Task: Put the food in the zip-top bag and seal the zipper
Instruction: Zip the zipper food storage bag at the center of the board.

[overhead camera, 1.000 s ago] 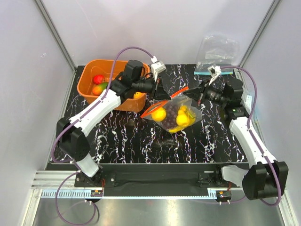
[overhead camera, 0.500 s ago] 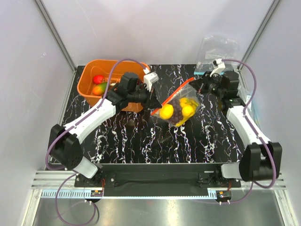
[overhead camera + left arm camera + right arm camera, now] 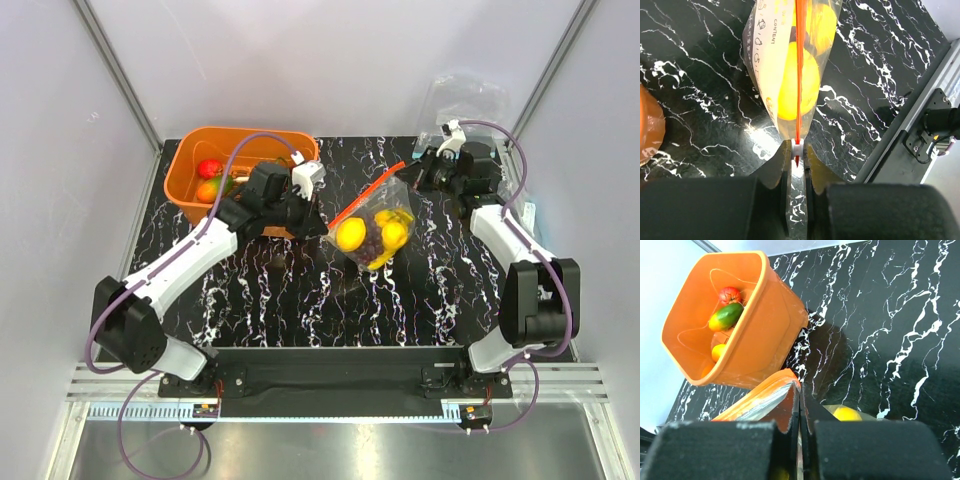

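Note:
The zip-top bag (image 3: 378, 228) hangs over the middle of the table, stretched between both grippers. Inside it lies the food: a yellow lemon-like piece (image 3: 351, 233), dark purple grapes (image 3: 372, 237) and more yellow fruit (image 3: 394, 231). The red-orange zipper (image 3: 368, 196) runs taut on a diagonal along the bag's mouth. My left gripper (image 3: 326, 226) is shut on the zipper's white slider (image 3: 797, 148) at the near-left end, and the zipper (image 3: 799, 75) runs straight away from the jaws. My right gripper (image 3: 413, 177) is shut on the bag's far-right corner (image 3: 765, 397), with a lemon-like piece (image 3: 846, 413) just beyond.
An orange basket (image 3: 186, 196) stands at the back left with a red, a green and an orange toy fruit inside; it also fills the upper left of the right wrist view (image 3: 755, 325). Spare clear bags (image 3: 462, 105) lie at the back right corner. Walls close in on three sides.
The right gripper has drawn back toward the far right and the left gripper has come nearer and left. The bag has swung round and its zipper now runs taut between them.

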Action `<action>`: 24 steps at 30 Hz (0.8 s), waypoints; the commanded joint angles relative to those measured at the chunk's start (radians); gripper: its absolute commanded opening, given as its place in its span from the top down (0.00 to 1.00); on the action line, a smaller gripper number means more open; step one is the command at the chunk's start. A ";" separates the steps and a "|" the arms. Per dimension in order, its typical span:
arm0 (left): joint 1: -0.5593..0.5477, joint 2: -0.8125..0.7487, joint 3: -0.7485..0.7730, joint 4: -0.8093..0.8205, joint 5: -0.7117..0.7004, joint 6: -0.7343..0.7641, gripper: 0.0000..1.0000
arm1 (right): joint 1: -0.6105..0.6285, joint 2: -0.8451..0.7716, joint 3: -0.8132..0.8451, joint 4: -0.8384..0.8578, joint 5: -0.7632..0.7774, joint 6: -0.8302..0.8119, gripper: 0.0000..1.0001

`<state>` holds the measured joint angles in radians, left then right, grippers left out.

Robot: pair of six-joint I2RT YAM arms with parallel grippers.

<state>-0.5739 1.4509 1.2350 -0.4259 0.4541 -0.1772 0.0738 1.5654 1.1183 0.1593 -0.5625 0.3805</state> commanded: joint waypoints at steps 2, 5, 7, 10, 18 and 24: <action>0.003 -0.046 -0.015 -0.155 -0.029 0.001 1.00 | -0.029 0.001 0.052 0.114 0.130 0.006 1.00; 0.005 -0.049 -0.011 -0.140 -0.034 0.008 1.00 | -0.029 -0.001 0.067 0.103 0.102 0.014 0.66; 0.005 -0.026 0.018 -0.128 -0.035 0.004 1.00 | -0.028 -0.014 0.086 0.059 0.118 0.032 0.36; 0.003 0.023 0.095 -0.125 -0.022 -0.014 1.00 | -0.029 -0.063 0.121 -0.057 0.203 0.070 0.16; -0.012 0.052 0.155 -0.042 -0.005 -0.039 1.00 | -0.029 -0.004 0.516 -0.825 0.383 0.238 0.00; -0.049 0.068 0.189 -0.040 0.006 -0.041 1.00 | -0.008 -0.027 0.485 -0.866 0.259 0.322 0.00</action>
<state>-0.6006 1.5211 1.3666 -0.5236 0.4366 -0.2108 0.0471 1.5455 1.6249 -0.5613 -0.2535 0.6292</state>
